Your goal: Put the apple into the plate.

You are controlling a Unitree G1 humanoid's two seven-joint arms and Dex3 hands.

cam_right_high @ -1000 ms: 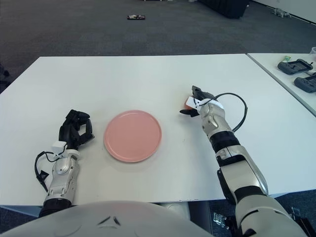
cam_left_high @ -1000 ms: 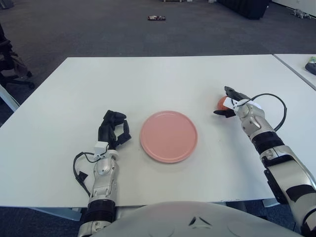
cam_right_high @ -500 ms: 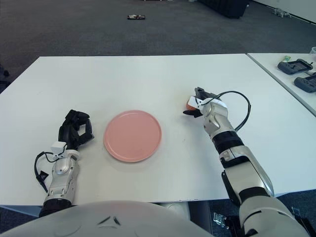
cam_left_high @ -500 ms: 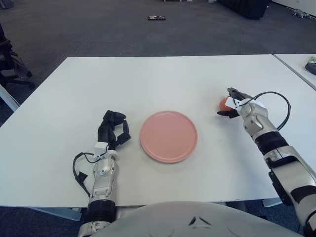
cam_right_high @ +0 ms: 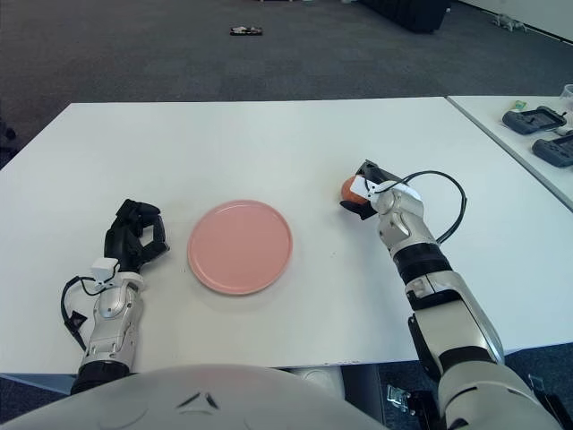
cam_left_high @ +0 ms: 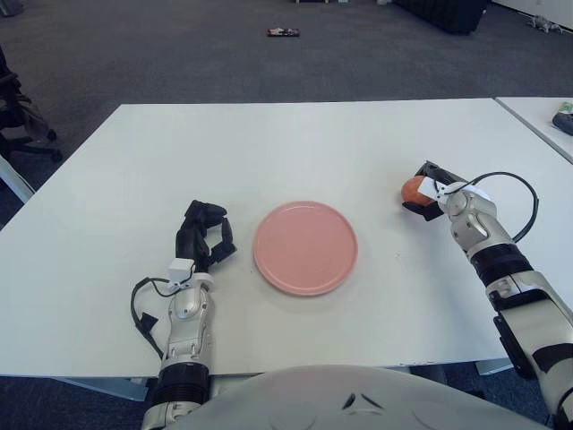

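A reddish-orange apple [cam_left_high: 411, 189] lies on the white table [cam_left_high: 295, 143], to the right of the round pink plate [cam_left_high: 305, 247]. My right hand [cam_left_high: 424, 189] is at the apple's right side. Its dark fingers [cam_right_high: 366, 170] are curled around the fruit from above and below, and hide the apple's right half. The plate has nothing on it. My left hand [cam_left_high: 204, 235] shows to the left of the plate with its fingers curled and nothing in them.
A second table [cam_right_high: 528, 143] at the far right carries dark handheld devices [cam_right_high: 537, 119]. A black cable [cam_left_high: 519, 193] loops off my right wrist. A small dark object [cam_left_high: 284, 33] lies on the carpet beyond the table. An office chair [cam_left_high: 18, 112] stands far left.
My right hand has shifted a little to the right and its fingers have closed in around the apple, which moved slightly right with it. The left hand and plate are unchanged.
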